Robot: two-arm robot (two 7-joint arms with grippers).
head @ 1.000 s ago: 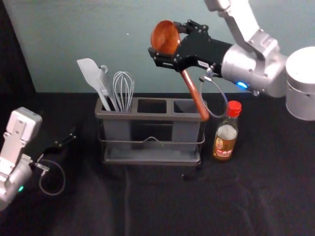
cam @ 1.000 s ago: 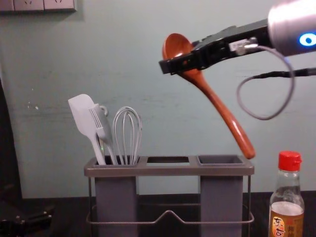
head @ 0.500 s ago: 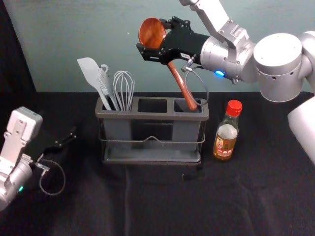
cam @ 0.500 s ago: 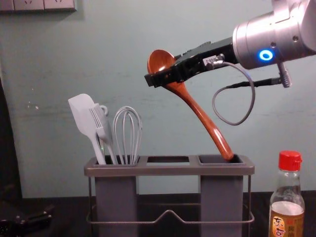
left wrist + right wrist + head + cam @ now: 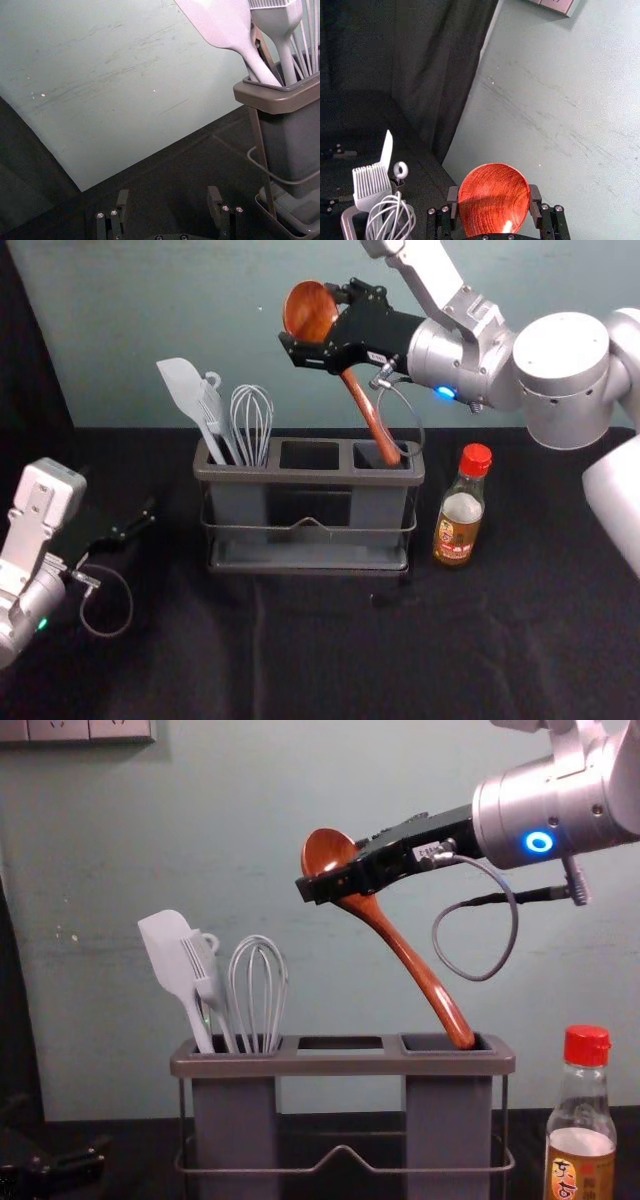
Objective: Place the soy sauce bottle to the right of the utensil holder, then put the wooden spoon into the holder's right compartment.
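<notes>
Two arms lay within your view, and on your left side the left gripper [image 5: 140,522] was parked over the dark cloth [image 5: 330,660], to the left of the holder. Its jaws stood wide apart with nothing held between them. Over to the right you had the soy sauce bottle [image 5: 458,530], upright under its red cap, near the utensil holder [image 5: 300,478] but not touching it. The holder stood between the bottle and your left gripper, its wire rail across the front. Above it you had the right gripper [image 5: 311,314] raised, its jaws parted only as far as the bowl of the wooden spoon [image 5: 309,310] and closed on either side of it. The spoon hung tilted, bowl high, its handle slanting down to the right so that the end reached the mouth of the right compartment [image 5: 366,448]; you could not tell how far inside the tip sat. In the left compartment you had a pale spatula [image 5: 182,388], a brush [image 5: 203,975] and a whisk [image 5: 252,425], heads up. Farthest from you came the grey-green wall [image 5: 300,770], scuffed in places, with a socket panel [image 5: 90,729] high on the left.
</notes>
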